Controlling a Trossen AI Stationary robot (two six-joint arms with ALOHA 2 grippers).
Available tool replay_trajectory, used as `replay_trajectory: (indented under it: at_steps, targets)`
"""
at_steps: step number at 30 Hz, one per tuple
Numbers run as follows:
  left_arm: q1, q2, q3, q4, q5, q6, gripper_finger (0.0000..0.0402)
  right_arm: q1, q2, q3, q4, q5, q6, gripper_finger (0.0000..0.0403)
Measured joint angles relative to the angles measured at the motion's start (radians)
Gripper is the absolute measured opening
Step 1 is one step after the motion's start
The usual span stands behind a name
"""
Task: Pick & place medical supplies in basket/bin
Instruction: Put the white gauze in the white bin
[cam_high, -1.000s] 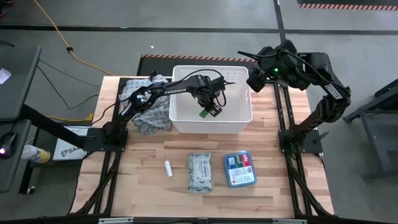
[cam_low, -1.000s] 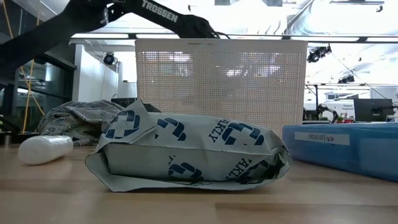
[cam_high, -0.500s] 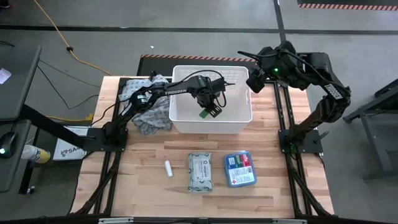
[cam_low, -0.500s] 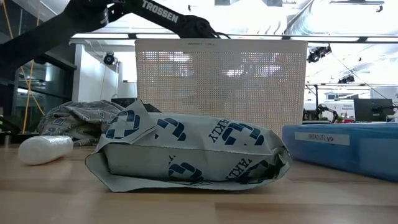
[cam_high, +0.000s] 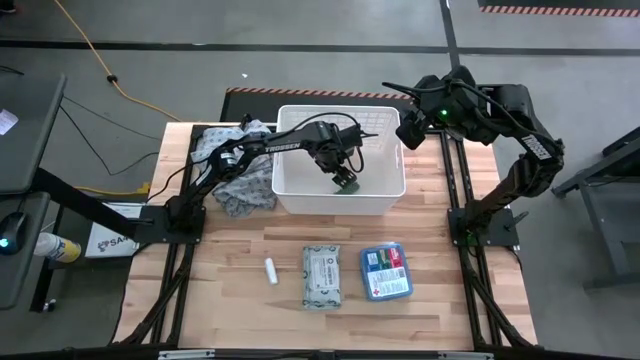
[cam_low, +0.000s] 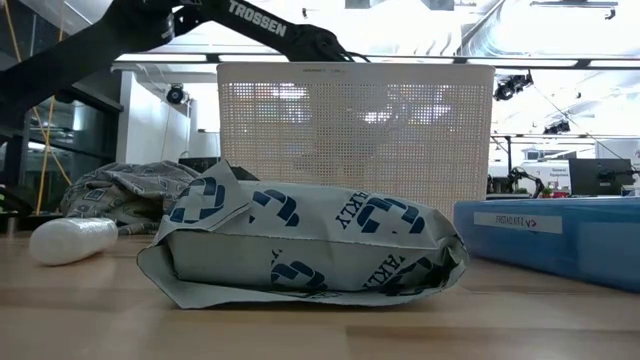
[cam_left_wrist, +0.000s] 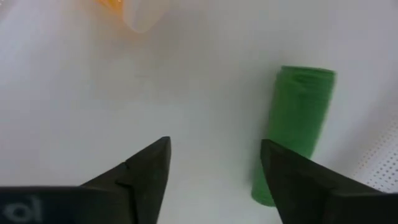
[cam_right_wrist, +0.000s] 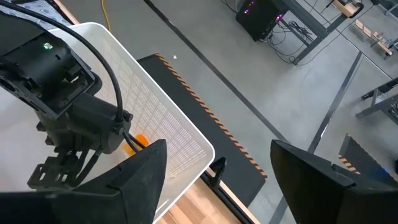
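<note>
On my bench, the white tube (cam_high: 270, 270) lies at the left of the front row, then the wipes pack (cam_high: 322, 274) and the blue box (cam_high: 386, 271). My left hand (cam_left_wrist: 214, 168) hangs inside the white basket (cam_high: 290, 195) with its fingers spread and empty, and the green tube (cam_left_wrist: 294, 127) lies on the basket floor just beside one fingertip, the orange bottle (cam_left_wrist: 134, 11) farther off. My right hand (cam_right_wrist: 214, 180) waits raised by the basket's far right corner, fingers spread apart.

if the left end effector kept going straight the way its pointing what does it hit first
Most likely the bare white floor of the basket. The left end effector points down into it, fingers open and empty. The green tube lies just off to one side by one finger, so it might be grazed; depth is hard to judge.
</note>
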Motion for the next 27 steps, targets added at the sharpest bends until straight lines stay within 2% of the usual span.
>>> replay_trajectory:
  at_steps: [10,15,24,27]
  targets:
    - [0.002,0.000,0.026,-0.083,0.021,0.000,0.0322,0.000,0.000,0.000,0.000,0.000,0.000,0.0277]
    - [0.002,-0.002,0.071,-0.129,0.013,0.000,0.0323,0.000,0.000,0.000,0.000,-0.001,0.000,0.0277]
    - [0.002,-0.003,0.225,-0.215,-0.015,0.027,0.0319,0.000,0.000,0.000,0.000,-0.019,0.000,0.0277]
    - [0.002,-0.025,0.215,-0.226,-0.029,0.027,0.0319,0.000,0.000,0.000,0.000,-0.037,0.000,0.0277]
